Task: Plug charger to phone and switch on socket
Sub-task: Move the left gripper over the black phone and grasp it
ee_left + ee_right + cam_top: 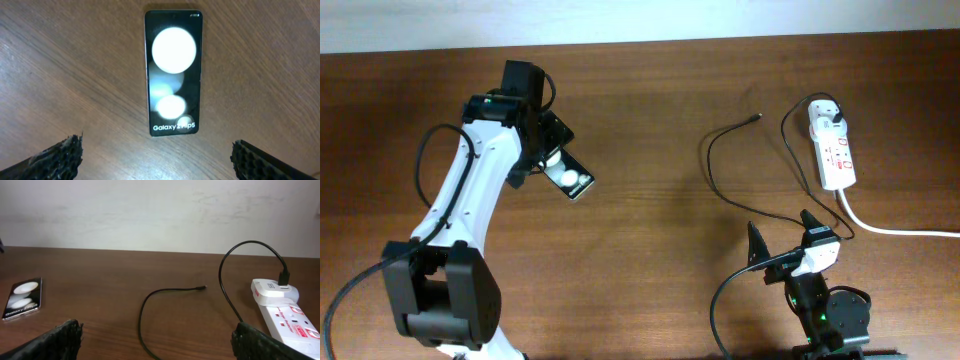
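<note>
Phone [173, 72]: flat on table [650, 100], left side, under left gripper [157, 159], jaws spread, holding nothing. Charger [718, 160]: adapter seated in socket [837, 155], right side; plug tip lying free. Right gripper [159, 342]: jaws spread, holding nothing.

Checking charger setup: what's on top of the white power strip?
A white adapter sits plugged in at one end of the white elongated power strip, a thin black cable looping out of it. The strip's face under the adapter is covered; switch positions are unreadable.
</note>
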Action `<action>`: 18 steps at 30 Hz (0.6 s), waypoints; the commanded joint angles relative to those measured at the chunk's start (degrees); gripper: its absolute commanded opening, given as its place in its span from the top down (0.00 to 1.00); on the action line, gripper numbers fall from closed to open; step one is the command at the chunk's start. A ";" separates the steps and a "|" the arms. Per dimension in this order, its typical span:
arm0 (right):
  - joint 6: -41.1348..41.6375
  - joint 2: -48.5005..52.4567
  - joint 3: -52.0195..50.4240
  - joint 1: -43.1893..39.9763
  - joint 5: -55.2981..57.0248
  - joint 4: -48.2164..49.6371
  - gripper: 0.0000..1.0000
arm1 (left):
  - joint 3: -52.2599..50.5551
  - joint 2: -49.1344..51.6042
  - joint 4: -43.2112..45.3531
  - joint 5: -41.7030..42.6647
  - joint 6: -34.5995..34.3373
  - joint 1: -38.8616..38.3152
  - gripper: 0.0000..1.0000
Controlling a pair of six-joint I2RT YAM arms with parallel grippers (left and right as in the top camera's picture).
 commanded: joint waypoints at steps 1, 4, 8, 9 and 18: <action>0.22 -0.44 -0.28 0.46 0.24 -0.22 0.01 | 1.31 2.29 2.80 -0.90 -0.79 -0.17 0.01; 0.22 -0.44 -0.28 0.46 0.24 -0.22 0.01 | 1.31 4.42 4.09 -0.92 -0.81 -0.20 0.01; 0.22 -0.44 -0.28 0.46 0.24 -0.22 0.01 | 1.31 8.83 6.86 -0.87 -2.58 -0.17 0.01; 0.22 -0.44 -0.28 0.46 0.24 -0.22 0.01 | 1.31 10.40 7.78 -0.85 -4.07 -0.17 0.01; 0.22 -0.44 -0.28 0.46 0.26 -0.22 0.01 | 1.31 17.97 12.13 -0.39 -4.00 -0.20 0.01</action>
